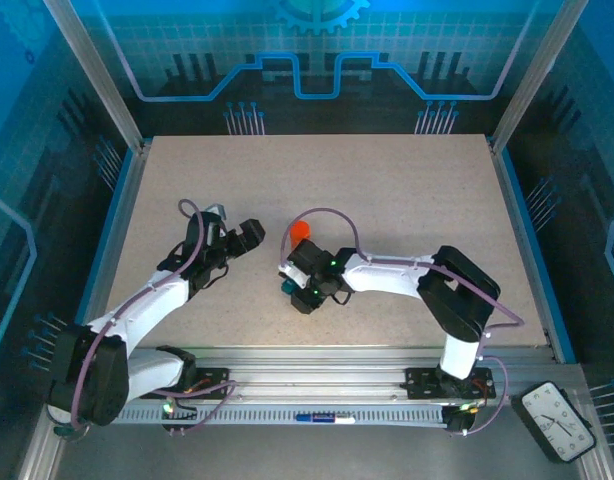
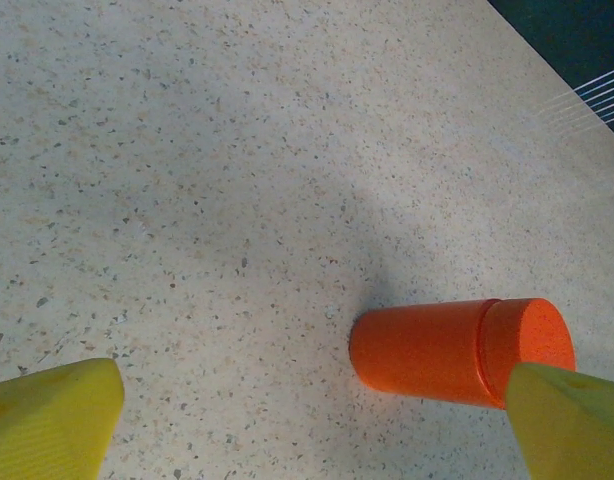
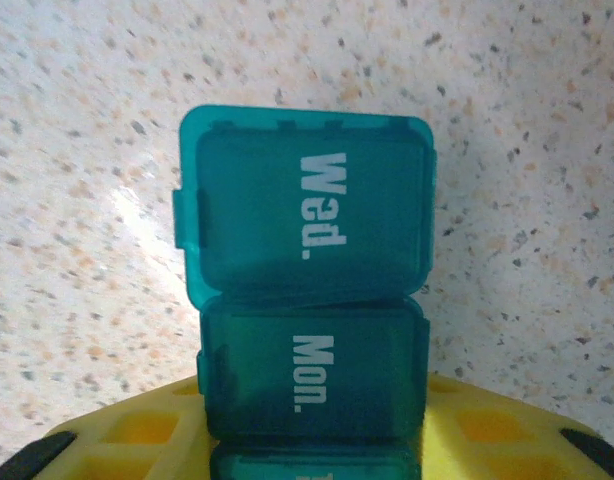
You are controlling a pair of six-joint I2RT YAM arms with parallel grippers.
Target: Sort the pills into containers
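My right gripper (image 3: pixel 312 445) is opening around the near end of the pill organiser (image 3: pixel 312 320), with its yellow fingers (image 3: pixel 127 435) flanking the strip on both sides. The organiser is a dark-teal, slightly see-through plastic strip of joined square cells with rounded corners. Each cell has its own lid printed in white. The farthest cell from me reads "Wed.", the next reads "Mon.", and a third cell starts below that between my fingers, where its label is hidden. The "Wed." lid looks a little wider than its neighbour and sits slightly to one side, with small tabs along its far edge. I cannot tell whether it is ajar. The cells' contents are not visible through the lids.

From above, the organiser lies on the speckled tabletop (image 1: pixel 387 190) just beside the orange bottle (image 1: pixel 300 231), on the side nearer my arm bases. My left gripper (image 1: pixel 249 234) hangs to the left of the bottle, apart from it, with its jaws spread wide around nothing.
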